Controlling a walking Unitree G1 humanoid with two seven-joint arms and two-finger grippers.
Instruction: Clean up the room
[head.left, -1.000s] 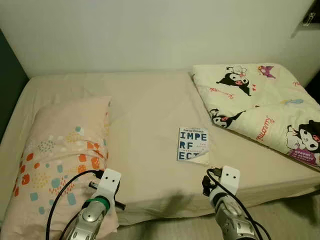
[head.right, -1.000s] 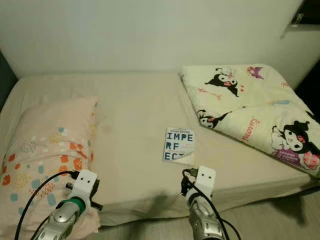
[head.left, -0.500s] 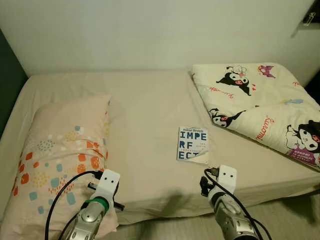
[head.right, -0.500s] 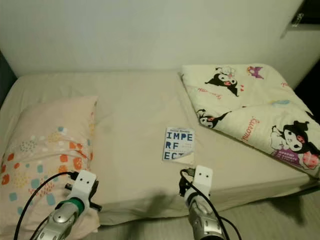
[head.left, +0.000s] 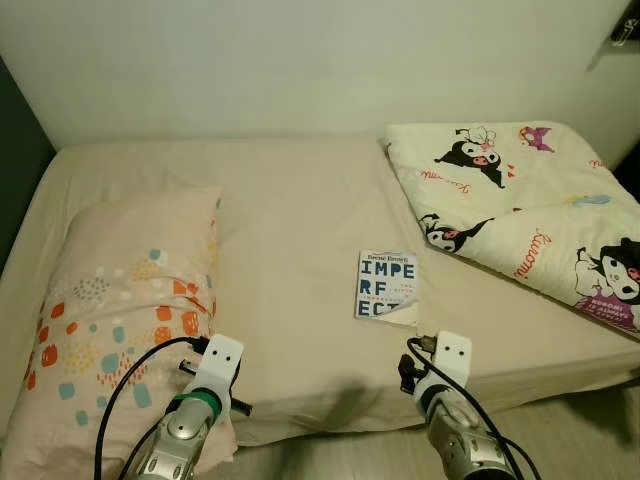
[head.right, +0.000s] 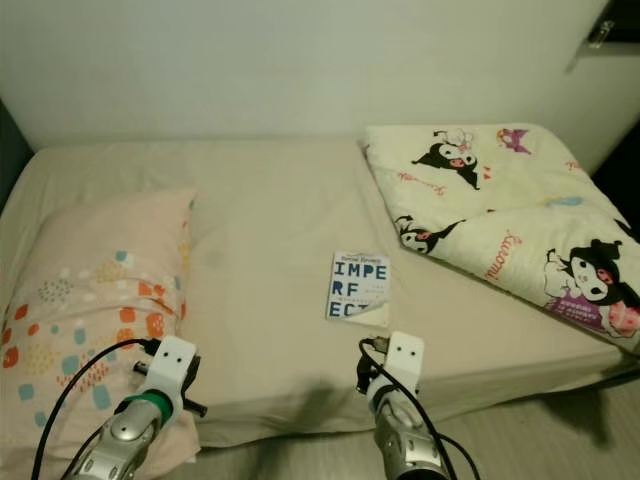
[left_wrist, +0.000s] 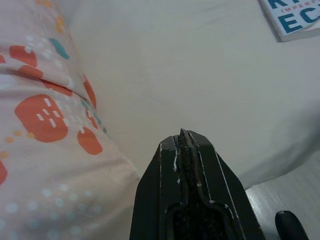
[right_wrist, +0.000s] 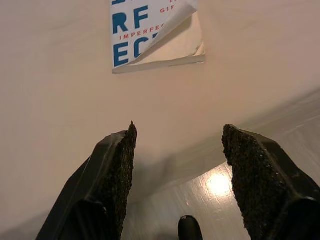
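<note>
A white book with big blue letters (head.left: 386, 285) lies flat on the beige bed sheet (head.left: 290, 230), its lower cover corner curled up (right_wrist: 172, 22). My right gripper (right_wrist: 177, 150) hovers open over the bed's front edge, just short of the book. My left gripper (left_wrist: 184, 142) is shut with nothing in it, over the sheet beside a pink pillow with orange and teal patches (head.left: 120, 290). A cream cartoon-print blanket (head.left: 520, 210) lies folded at the bed's right end.
A plain white wall (head.left: 300, 60) runs behind the bed. Pale wood floor (head.left: 560, 430) shows below the mattress's front edge at the right. A dark panel (head.left: 15, 130) borders the bed's left end.
The view has shifted slightly. My right gripper has drawn back a little toward the bed's front edge. The book, pillow and blanket lie as before.
</note>
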